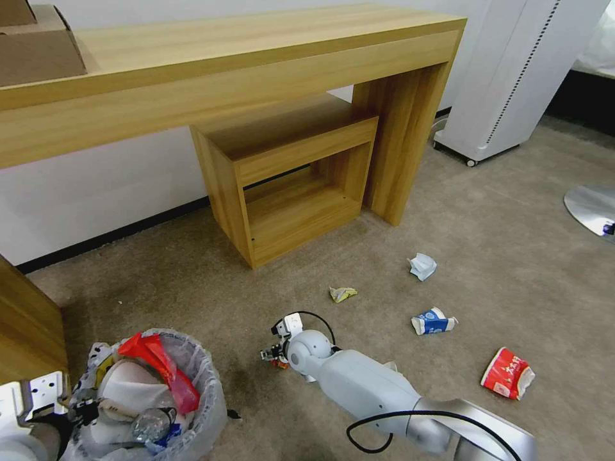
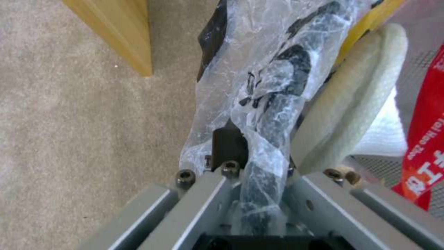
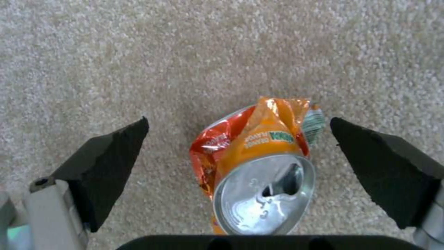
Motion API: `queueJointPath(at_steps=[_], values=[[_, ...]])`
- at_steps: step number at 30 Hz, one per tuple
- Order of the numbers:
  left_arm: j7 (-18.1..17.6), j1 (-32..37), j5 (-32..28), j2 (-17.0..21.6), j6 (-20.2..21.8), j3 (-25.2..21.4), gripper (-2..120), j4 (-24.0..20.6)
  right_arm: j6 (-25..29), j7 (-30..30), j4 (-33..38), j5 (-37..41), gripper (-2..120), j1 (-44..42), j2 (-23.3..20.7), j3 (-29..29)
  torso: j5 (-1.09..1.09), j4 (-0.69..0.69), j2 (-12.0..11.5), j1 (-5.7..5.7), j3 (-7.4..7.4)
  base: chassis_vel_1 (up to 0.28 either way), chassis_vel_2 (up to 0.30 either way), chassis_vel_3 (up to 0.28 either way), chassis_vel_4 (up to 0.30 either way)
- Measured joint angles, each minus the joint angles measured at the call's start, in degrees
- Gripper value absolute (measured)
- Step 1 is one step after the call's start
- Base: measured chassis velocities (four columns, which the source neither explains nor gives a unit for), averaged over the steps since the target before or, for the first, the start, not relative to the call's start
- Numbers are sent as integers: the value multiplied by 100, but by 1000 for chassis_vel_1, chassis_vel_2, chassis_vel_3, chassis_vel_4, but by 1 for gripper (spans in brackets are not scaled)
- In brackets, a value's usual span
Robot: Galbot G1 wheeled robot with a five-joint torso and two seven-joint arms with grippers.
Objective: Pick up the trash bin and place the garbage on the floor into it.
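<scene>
The trash bin [image 1: 160, 397] stands on the beige floor [image 1: 487, 256] in front of the wooden desk [image 1: 224, 57], off toward the robot's left, and is already stuffed with a red wrapper [image 1: 157, 368], white paper and a clear bottle [image 1: 150, 422]. The left gripper [image 2: 240, 163] is clenched on the bin's bag-covered rim, the crinkled plastic liner [image 2: 273, 69] running between its metal fingers, with a white slipper [image 2: 356, 100] just inside the bin beside it. The right gripper [image 3: 238, 139] is down at the carpet to the right of the bin, its two black pads [image 3: 106, 156] spread wide on either side of a crushed orange can [image 3: 259, 166] without touching it; the can lies on its side with its silver top facing the wrist camera. More garbage lies farther right of the bin, well apart from it: a yellow wrapper [image 1: 343, 294] in front of the desk's small open shelf unit [image 1: 288, 173], crumpled white paper [image 1: 422, 266] beyond that, a blue-white carton [image 1: 433, 321], and a red cup [image 1: 507, 373] farthest from the bin.
</scene>
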Motion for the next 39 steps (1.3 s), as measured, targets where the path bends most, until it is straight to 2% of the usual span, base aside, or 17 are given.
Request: queueJointPath(at_steps=[22, 25, 27, 28, 30, 31, 35, 36, 37, 39], values=[[139, 187, 492, -369, -1, 148, 0, -9, 207, -214, -402, -296, 100, -70, 171, -101, 0, 0, 0, 0, 0, 0, 0, 0, 0], [162, 214, 552, -404, 0, 152, 0, -9, 269, -259, -489, -310, 93, -50, 238, -101, 0, 0, 0, 0, 0, 0, 0, 0, 0], [184, 243, 595, -430, 0, 152, 0, -9, 334, -272, -564, -335, 82, -41, 285, -120, 0, 0, 0, 0, 0, 0, 0, 0, 0], [184, 243, 595, -430, 0, 152, 0, -9, 334, -272, -564, -335, 82, -41, 285, -120, 0, 0, 0, 0, 0, 0, 0, 0, 0], [202, 259, 639, -450, 0, 151, 0, -9, 364, -288, -577, -364, 71, -40, 291, -127, 0, 0, 0, 0, 0, 0, 0, 0, 0], [202, 259, 639, -450, 0, 151, 0, -9, 364, -288, -577, -364, 71, -40, 291, -127, 0, 0, 0, 0, 0, 0, 0, 0, 0], [242, 289, 645, -424, 0, 92, 0, -9, 435, -315, -596, -421, 54, -46, 290, -119, 0, 0, 0, 0, 0, 0, 0, 0, 0], [242, 289, 645, -424, 0, 92, 0, -9, 435, -315, -596, -421, 54, -46, 290, -119, 0, 0, 0, 0, 0, 0, 0, 0, 0], [242, 286, 631, -396, 0, 74, 0, -9, 458, -334, -583, -423, 49, -49, 269, -114, 1, 0, 0, 0, 0, 0, 0, 0, 0], [243, 288, 625, -380, -1, 69, 0, -9, 465, -344, -556, -422, 49, -50, 242, -113, 0, 0, 0, 0, 0, 0, 0, 0, 0]])
